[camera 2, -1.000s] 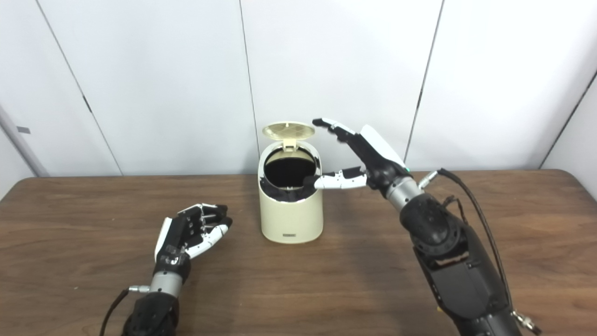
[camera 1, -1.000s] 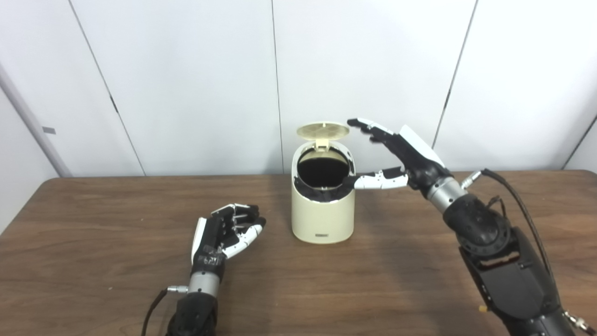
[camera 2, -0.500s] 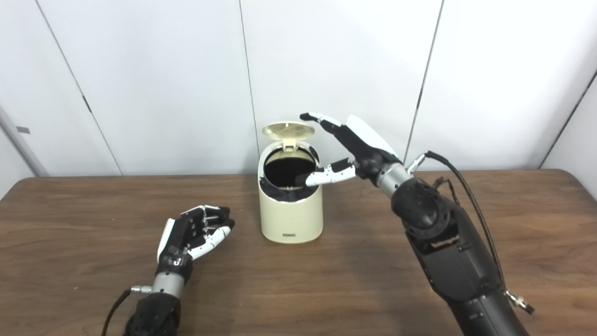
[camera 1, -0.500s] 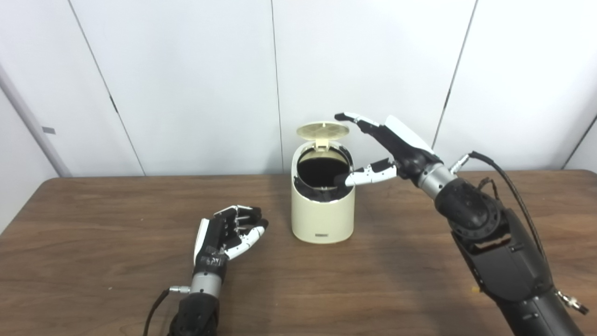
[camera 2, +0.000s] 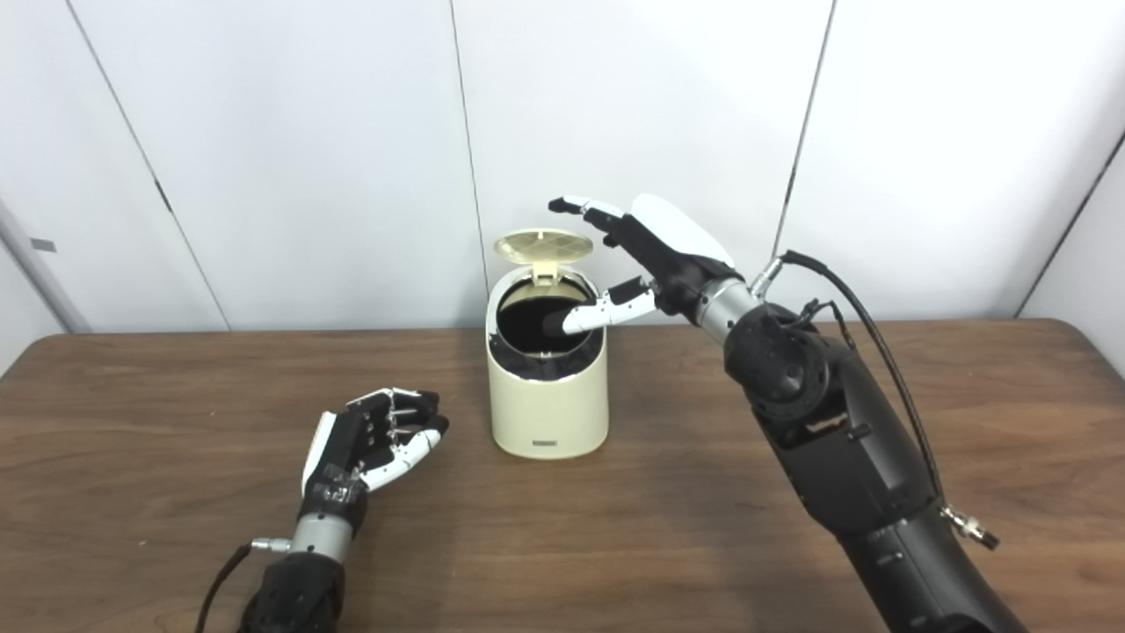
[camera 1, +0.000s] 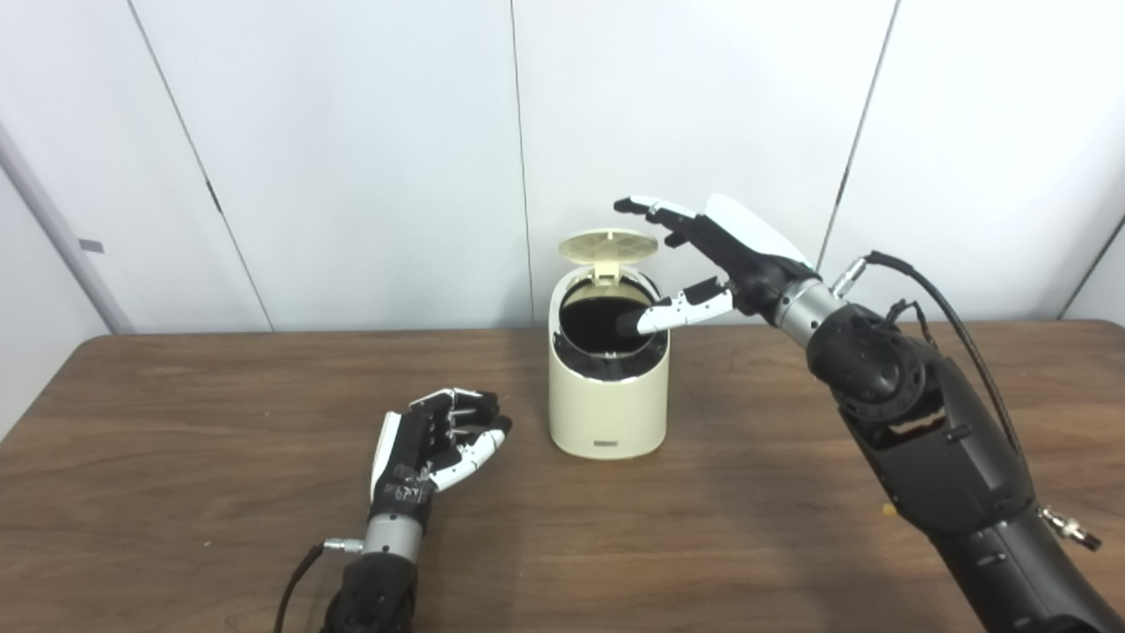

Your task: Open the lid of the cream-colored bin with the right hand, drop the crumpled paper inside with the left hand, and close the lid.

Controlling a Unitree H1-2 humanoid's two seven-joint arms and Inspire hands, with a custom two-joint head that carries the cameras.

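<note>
The cream-colored bin (camera 1: 606, 404) stands mid-table with its round lid (camera 1: 609, 245) tipped up at the back and its dark inside exposed. My right hand (camera 1: 721, 251) is open just right of the lid: its fingers (camera 1: 655, 209) reach over the lid's top edge and the thumb (camera 1: 672, 312) pokes across the bin's opening. My left hand (camera 1: 435, 440) rests low over the table left of the bin, fingers loosely curled, with nothing in it. No crumpled paper shows in either view; I cannot see to the bottom of the bin.
The brown wooden table (camera 1: 176, 422) spreads wide on both sides of the bin. White wall panels (camera 1: 352, 158) rise right behind it. A black cable (camera 1: 932, 290) loops off my right forearm.
My right hand has moved left and up: its fingers went from beside the lid to above it, and the thumb slid over the opening. The left hand crept slightly toward the bin. The lid stayed up.
</note>
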